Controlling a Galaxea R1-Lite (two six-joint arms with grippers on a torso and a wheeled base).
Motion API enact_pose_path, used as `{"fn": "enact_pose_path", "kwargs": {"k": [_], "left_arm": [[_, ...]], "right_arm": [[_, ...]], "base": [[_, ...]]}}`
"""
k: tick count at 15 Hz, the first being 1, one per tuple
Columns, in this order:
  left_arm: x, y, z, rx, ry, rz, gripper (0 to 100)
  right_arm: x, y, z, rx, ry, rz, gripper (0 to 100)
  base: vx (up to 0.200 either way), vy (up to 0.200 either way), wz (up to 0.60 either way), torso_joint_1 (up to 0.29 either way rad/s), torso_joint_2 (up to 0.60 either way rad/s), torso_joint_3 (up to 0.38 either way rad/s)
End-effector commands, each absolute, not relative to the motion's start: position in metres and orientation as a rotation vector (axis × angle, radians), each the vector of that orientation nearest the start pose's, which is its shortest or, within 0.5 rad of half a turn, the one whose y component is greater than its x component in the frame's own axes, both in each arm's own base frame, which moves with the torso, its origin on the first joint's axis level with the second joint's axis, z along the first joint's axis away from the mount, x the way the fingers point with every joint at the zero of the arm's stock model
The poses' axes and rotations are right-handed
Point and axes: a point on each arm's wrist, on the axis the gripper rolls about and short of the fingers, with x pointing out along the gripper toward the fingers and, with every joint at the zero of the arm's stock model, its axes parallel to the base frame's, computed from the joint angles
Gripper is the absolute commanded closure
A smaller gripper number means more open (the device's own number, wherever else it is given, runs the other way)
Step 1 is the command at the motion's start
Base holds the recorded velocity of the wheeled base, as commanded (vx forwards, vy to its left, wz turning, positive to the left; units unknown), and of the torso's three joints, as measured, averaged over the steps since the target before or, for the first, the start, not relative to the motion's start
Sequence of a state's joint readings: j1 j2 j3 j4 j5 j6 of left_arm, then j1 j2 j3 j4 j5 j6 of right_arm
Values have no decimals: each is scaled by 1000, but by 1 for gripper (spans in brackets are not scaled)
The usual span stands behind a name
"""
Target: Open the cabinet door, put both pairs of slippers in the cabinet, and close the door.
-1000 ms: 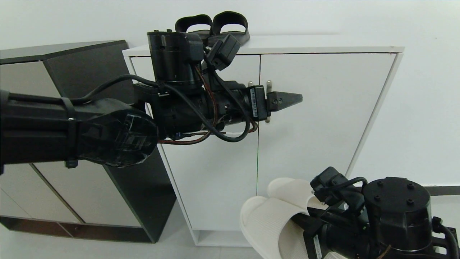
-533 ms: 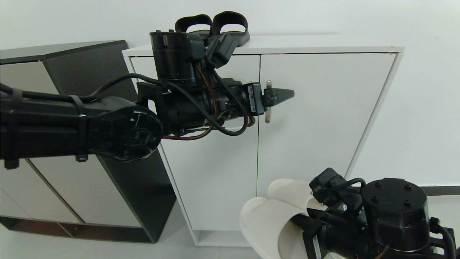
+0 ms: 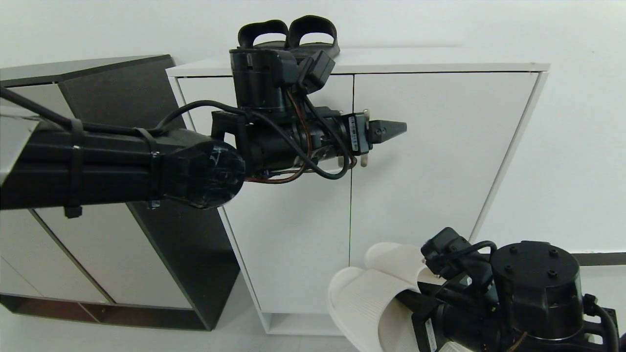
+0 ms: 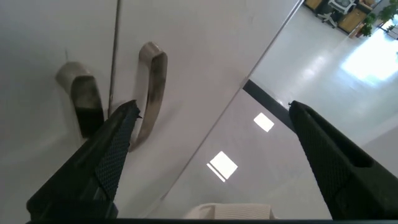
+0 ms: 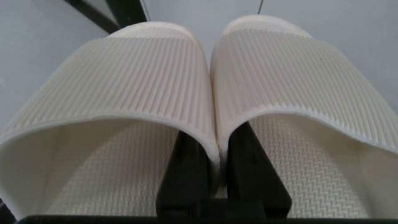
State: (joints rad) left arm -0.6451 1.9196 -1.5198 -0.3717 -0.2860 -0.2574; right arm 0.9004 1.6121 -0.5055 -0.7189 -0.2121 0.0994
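**Early stage of the task; no step is yet complete.** The white cabinet [image 3: 440, 58] fills the centre of the head view. Its left door [image 3: 288, 234] and right door [image 3: 440, 161] are both shut, and the seam between them runs down mid-frame. The left tool [image 3: 392, 130] is released, its fingers [image 4: 106, 162] spread wide, and hangs at upper centre in front of the right door's handle [image 4: 151, 87]. In the left wrist view that handle stands just beside one finger; whether they touch cannot be told. The right tool [image 5: 216, 186], at lower right of the head view, is clenched on the white slippers [image 3: 371, 288]. It pinches their adjoining inner edges together, so the pair is carried as one in front of the lower part of the right door. The black slippers [image 3: 288, 32] rest side by side on the cabinet's top at upper centre, untouched. A dark cabinet [image 3: 117, 88] stands just beside the white one at left. By this evidence one pair is in hand and the door pull appears imminent. Opening the door, placing both pairs inside and closing the door all remain.
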Motion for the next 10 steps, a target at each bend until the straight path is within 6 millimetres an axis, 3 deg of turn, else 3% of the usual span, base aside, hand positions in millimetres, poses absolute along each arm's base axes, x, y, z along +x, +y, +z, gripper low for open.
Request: {"fn": "enact_pose_path", "kwargs": {"k": [1, 6, 7, 10], "left_arm": [[317, -245, 276, -232, 155, -916, 0], [319, -249, 276, -232, 154, -921, 0], [319, -249, 277, -233, 151, -922, 100], [315, -246, 280, -234, 145, -922, 100]], "right_arm": [[161, 195, 139, -115, 369, 661, 100], [160, 195, 138, -117, 370, 663, 100], [160, 194, 139, -112, 367, 665, 100], [156, 191, 138, -112, 378, 702, 100]], "base": [[0, 0, 0, 0, 0, 0], [0, 0, 0, 0, 0, 0], [0, 0, 0, 0, 0, 0], [0, 0, 0, 0, 0, 0]]}}
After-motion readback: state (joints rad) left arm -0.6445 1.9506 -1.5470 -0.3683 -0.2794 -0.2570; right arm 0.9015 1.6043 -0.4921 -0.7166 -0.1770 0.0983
